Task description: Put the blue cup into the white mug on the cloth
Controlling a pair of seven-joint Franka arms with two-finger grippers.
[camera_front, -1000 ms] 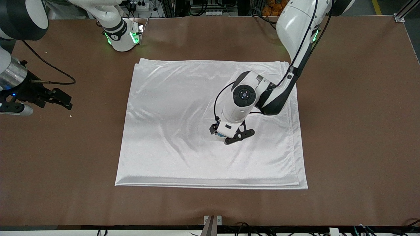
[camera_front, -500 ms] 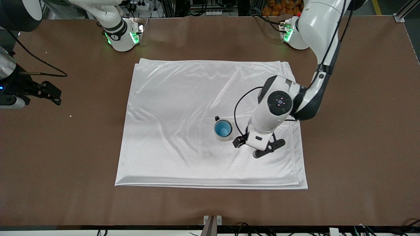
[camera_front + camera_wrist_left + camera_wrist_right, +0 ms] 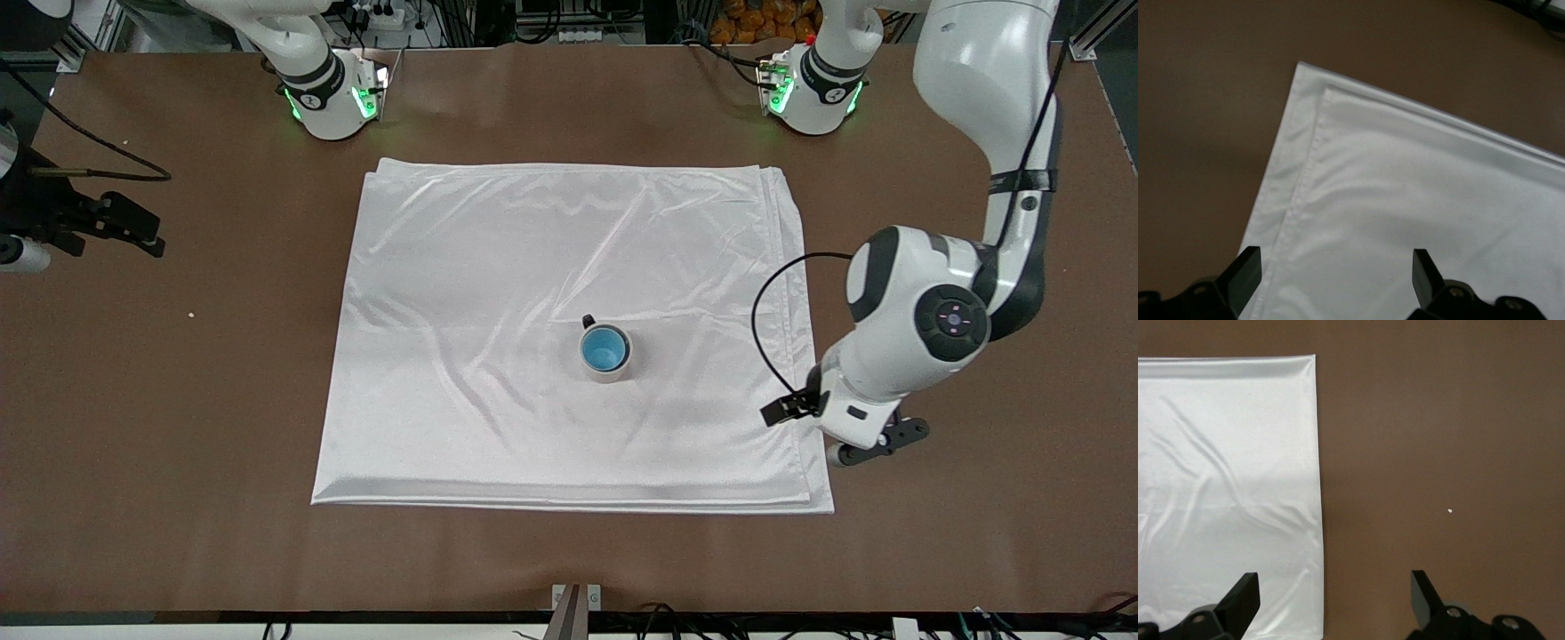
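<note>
The blue cup (image 3: 605, 348) sits nested inside the white mug (image 3: 607, 369), only its blue interior showing from above; the mug stands upright on the cloth (image 3: 498, 293), with its small black handle (image 3: 588, 321) pointing to about 11 o'clock in the front view; seen from the cloth's centre, the mug lies at roughly 4 o'clock, nearer to the front camera and toward the left arm's end of the table (image 3: 978, 533).

The left gripper (image 3: 867, 444) hangs over the cloth's corner at that end, the corner nearer the front camera; its 2 fingers (image 3: 1245, 270) stand wide apart with nothing between them, and the left wrist view shows the folded, hemmed edge of the cloth (image 3: 1418, 200) and bare brown table (image 3: 1205, 133) beneath.

The right gripper (image 3: 133, 233) waits over bare table at the right arm's end, at about 9 o'clock from the cloth and well apart from it; its fingers (image 3: 1241, 597) are likewise spread and empty; the right wrist view takes in an edge of the cloth (image 3: 1225, 487) and a tiny white speck (image 3: 1450, 511) on the table (image 3: 1438, 420).
</note>
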